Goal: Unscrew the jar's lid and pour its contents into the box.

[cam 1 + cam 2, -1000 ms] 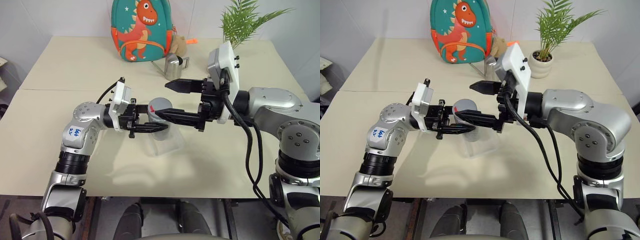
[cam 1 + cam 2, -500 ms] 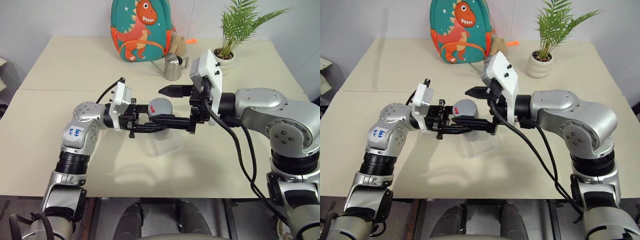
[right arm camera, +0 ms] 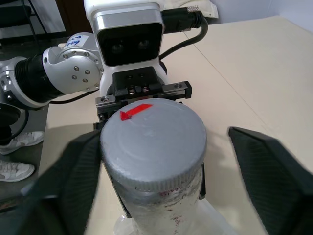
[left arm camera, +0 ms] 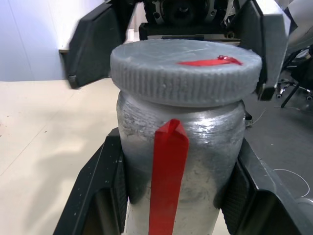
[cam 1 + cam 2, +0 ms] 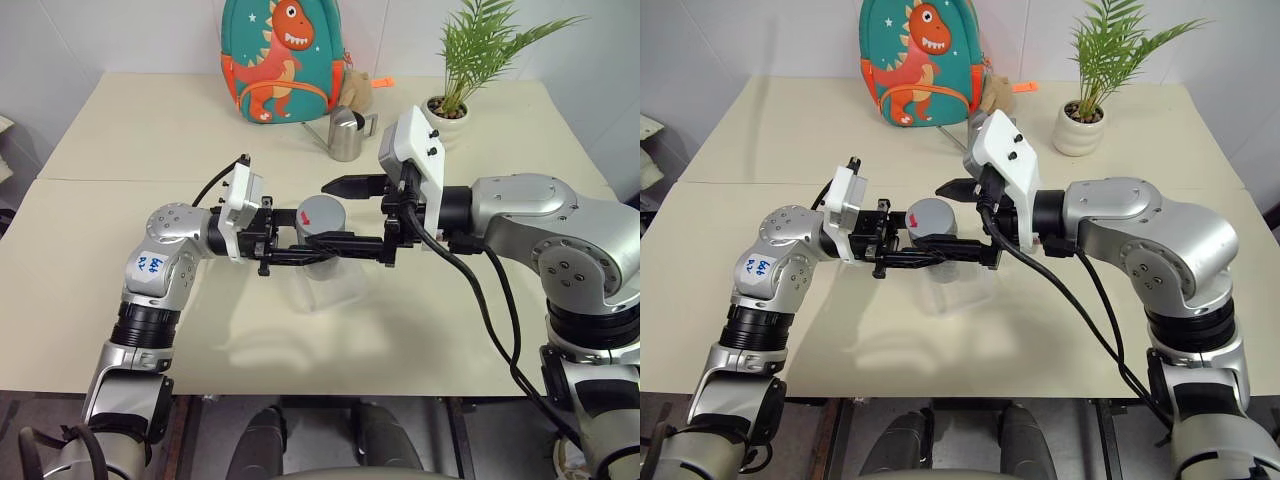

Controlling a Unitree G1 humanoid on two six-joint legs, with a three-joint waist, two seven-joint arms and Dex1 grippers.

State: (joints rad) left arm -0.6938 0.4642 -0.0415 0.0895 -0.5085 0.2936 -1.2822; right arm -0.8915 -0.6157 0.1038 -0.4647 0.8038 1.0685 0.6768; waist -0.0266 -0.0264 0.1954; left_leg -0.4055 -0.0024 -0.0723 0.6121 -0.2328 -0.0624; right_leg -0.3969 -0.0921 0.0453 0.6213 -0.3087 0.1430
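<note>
While the left claw (image 5: 300, 250) pinches the jar (image 4: 178, 161), the right claw (image 5: 340, 212) straddles the lid (image 3: 152, 142), spread.

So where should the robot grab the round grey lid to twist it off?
By its ribbed side rim, one of the jaws on each opposite side. The round grey screw lid sits upright atop the silvery jar, whose body the left gripper clamps, so the right gripper likely best comes level from the robot's right.

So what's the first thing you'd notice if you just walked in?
Two robot arms meet in the middle over the table: the left gripper holds a jar upright, and the right gripper straddles its grey lid. Behind them stands a bright green dinosaur backpack.
</note>
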